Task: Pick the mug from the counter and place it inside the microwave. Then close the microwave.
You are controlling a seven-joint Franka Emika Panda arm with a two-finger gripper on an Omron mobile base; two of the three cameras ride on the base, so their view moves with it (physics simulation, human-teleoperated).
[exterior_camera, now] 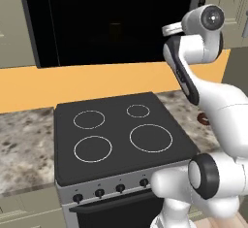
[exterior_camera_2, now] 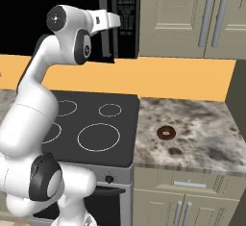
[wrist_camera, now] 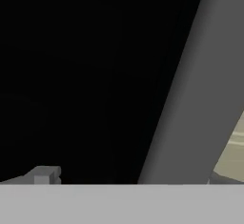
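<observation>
My claw hangs spread wide, empty, right against the big black boxy microwave's long grey bar handle; a skewed push could slip off.

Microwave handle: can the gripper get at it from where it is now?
Probably yes. In the hand view the grey bar handle runs close ahead with nothing across it, and the gripper is open. In the right base view the hand is up against the microwave front.
</observation>
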